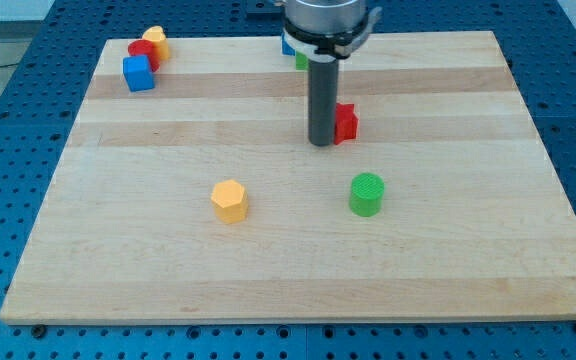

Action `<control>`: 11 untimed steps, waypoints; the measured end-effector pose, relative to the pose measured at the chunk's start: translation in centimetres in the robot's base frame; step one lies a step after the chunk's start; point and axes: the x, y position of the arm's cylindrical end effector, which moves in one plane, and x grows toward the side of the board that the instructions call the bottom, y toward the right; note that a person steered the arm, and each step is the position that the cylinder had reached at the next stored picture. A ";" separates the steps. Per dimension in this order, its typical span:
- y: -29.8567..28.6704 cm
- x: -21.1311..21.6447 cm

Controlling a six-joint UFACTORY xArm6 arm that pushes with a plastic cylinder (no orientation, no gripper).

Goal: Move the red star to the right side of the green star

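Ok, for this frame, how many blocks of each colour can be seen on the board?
Red: 2, red star against my tip, red block top left
Blue: 2, and partly hidden
Green: 2, cylinder and a sliver
Yellow: 2, and
Total: 8

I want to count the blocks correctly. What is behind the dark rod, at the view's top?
Behind the rod, slivers of a blue block and a green block show; their shapes are covered. My tip touches the red block.
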 end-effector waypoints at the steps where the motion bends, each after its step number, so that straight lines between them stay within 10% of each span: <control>1: 2.8 0.0; 11: 5.6 -15.2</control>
